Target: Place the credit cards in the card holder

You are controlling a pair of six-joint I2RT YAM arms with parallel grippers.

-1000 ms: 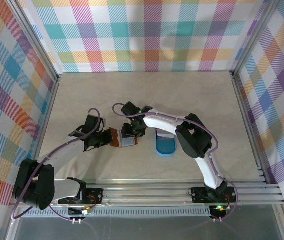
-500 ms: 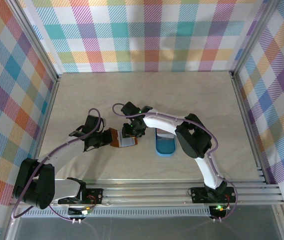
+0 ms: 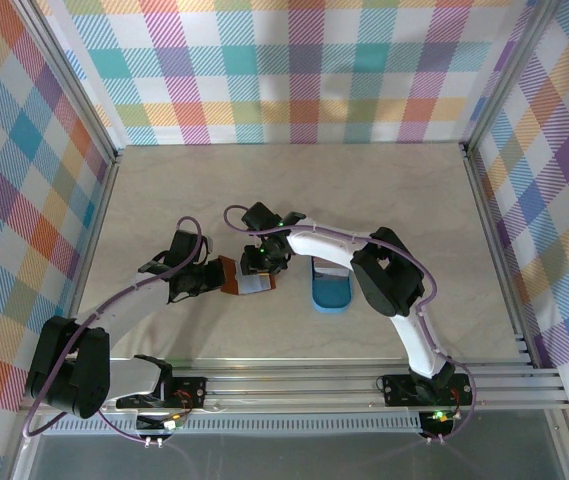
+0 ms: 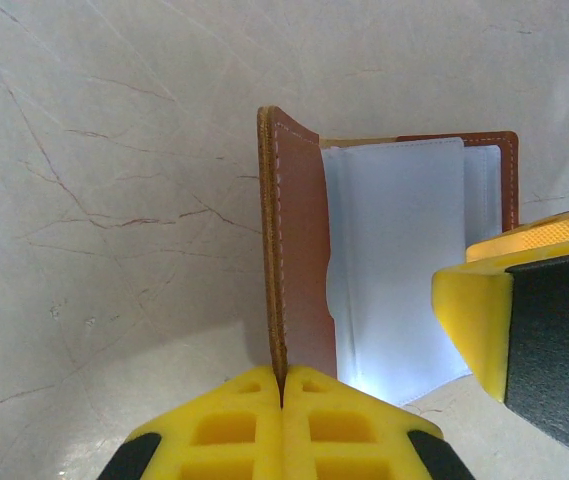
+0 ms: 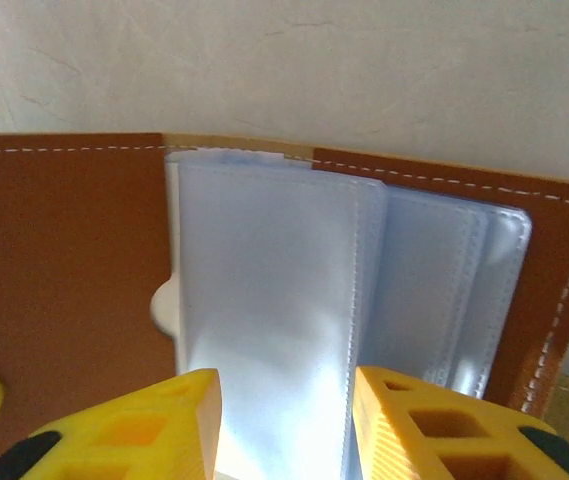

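Note:
The card holder (image 3: 236,281) lies open on the table, reddish-brown leather with pale clear sleeves (image 5: 264,290) inside. My left gripper (image 4: 284,375) is shut on the edge of its raised cover (image 4: 299,230), holding that flap upright. My right gripper (image 5: 286,385) hovers open right over the sleeves, one fingertip on each side of the top sleeve, which runs on under the left finger. In the left wrist view a right finger (image 4: 524,320) shows by the holder's right side. The credit cards cannot be told apart from the pale sleeves. In the top view both grippers (image 3: 214,278) (image 3: 257,266) meet at the holder.
A blue oval tray (image 3: 330,294) sits just right of the holder, partly under the right arm. Aluminium rails (image 3: 484,200) and checked walls bound the table on three sides.
The right gripper's jaws have narrowed a little over the sleeves. The left gripper and the holder's cover have stayed where they were.

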